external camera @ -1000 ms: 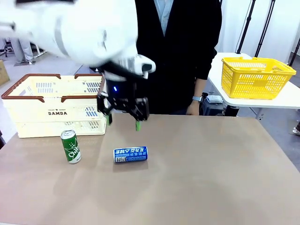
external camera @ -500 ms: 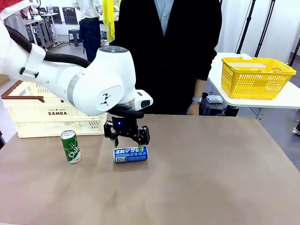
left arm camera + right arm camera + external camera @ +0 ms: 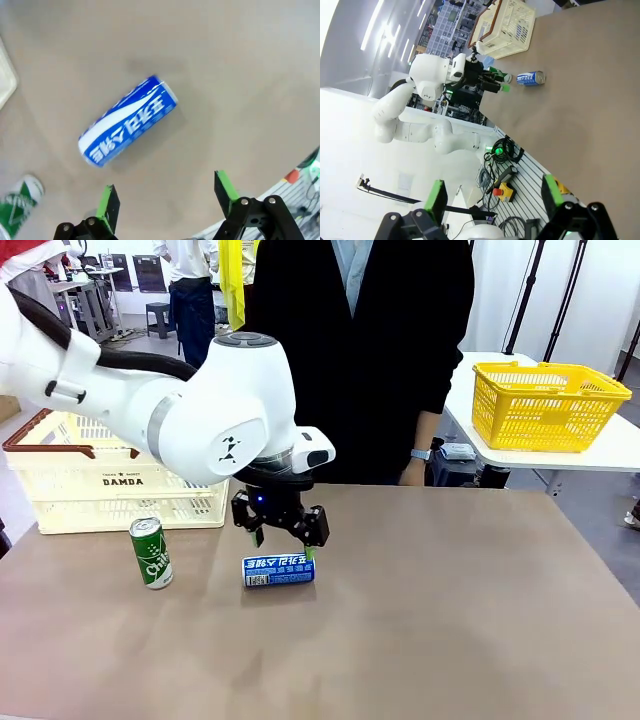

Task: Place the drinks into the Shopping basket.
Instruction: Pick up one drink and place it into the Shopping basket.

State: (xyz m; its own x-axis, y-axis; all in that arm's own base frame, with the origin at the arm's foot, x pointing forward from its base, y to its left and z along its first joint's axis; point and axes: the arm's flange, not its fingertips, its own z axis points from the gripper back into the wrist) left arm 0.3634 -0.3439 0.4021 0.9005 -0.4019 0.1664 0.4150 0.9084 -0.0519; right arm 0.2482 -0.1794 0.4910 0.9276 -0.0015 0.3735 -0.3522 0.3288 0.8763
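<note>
A blue drink can (image 3: 278,570) lies on its side on the brown table. A green drink can (image 3: 151,553) stands upright to its left. My left gripper (image 3: 284,545) hangs open just above and behind the blue can, touching nothing. In the left wrist view the blue can (image 3: 127,121) lies ahead of the open gripper (image 3: 165,187), with the green can (image 3: 17,207) at the bottom left corner. The cream Shopping basket (image 3: 120,480) stands at the back left. My right gripper (image 3: 493,190) is open and empty, far from the blue can (image 3: 531,78) and the basket (image 3: 505,25).
A person in a dark top stands at the table's far side, one hand (image 3: 411,472) hanging near the edge. A yellow mesh basket (image 3: 545,405) sits on a separate white table at the right. The brown table's right half lies bare.
My left gripper came down from in front of the basket to just over the blue can, then edged slightly right. Both cans stayed put.
</note>
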